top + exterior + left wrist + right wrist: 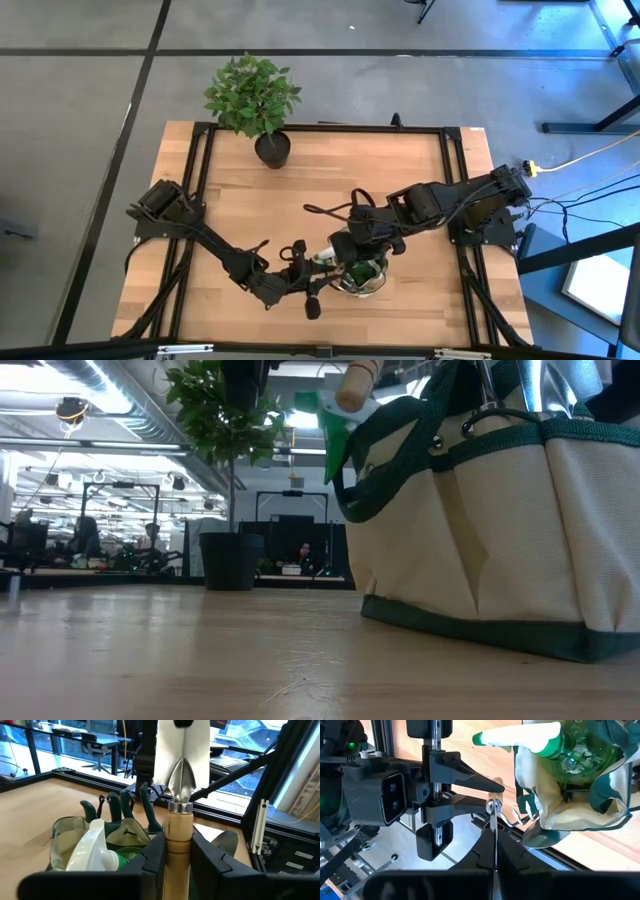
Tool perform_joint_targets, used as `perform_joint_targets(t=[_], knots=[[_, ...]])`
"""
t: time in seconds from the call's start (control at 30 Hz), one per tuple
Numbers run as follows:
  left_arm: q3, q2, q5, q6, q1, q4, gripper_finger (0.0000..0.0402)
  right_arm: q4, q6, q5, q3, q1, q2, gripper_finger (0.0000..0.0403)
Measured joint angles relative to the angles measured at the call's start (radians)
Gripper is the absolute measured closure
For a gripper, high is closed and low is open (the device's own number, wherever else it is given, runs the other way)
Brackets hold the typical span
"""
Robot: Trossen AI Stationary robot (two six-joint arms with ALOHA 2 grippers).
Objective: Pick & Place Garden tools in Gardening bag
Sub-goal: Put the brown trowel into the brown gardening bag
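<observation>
You are mid-handover of a trowel [181,785] beside the gardening bag [360,275], which sits at the near edge of the table [330,190], well apart from the potted plant [255,100] at the far side. Your left gripper [179,852] is clamped on the trowel's wooden handle, just beside the bag on its left-arm side, with the metal blade pointing away from the wrist. In the right wrist view the blade runs edge-on between the right gripper's [495,862] fingers, which stand close on either side of it — whether they actually pinch it you cannot tell from here. The right gripper hovers over the bag's rim.

The bag already carries the green spray bottle [555,742], its white trigger sticking out over the rim toward the left gripper, and metal-headed tools [125,807] stand in the bag's pockets.

The step in hand is getting this trowel into the bag. Likely next — settle which gripper owns the tool, then swing it over the opening beside the bottle and lower it in before letting go. Watch the loop handles [400,470] and the bottle's trigger; the blade could snag either, and the soft bag may tip or shift if pushed sideways.
</observation>
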Motion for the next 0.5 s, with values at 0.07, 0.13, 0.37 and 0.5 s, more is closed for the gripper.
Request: perform_joint_targets(t=[0.07, 0.13, 0.37, 0.5], knots=[[0.0, -0.002, -0.004, -0.001, -0.001, -0.001, 0.0321, -0.004, -0.005, -0.001, 0.0, 0.0, 0.0, 0.0399], [0.0, -0.005, -0.015, -0.003, -0.006, 0.007, 0.0301, -0.013, -0.011, -0.003, 0.0, 0.0, 0.0, 0.04], [0.0, -0.052, -0.041, 0.087, -0.049, 0.005, 0.0272, -0.014, -0.016, -0.003, -0.001, 0.0, 0.0, 0.0401], [0.0, -0.109, -0.158, 0.135, -0.092, -0.022, 0.0269, 0.0, -0.025, -0.002, -0.001, -0.004, 0.0, 0.0401]])
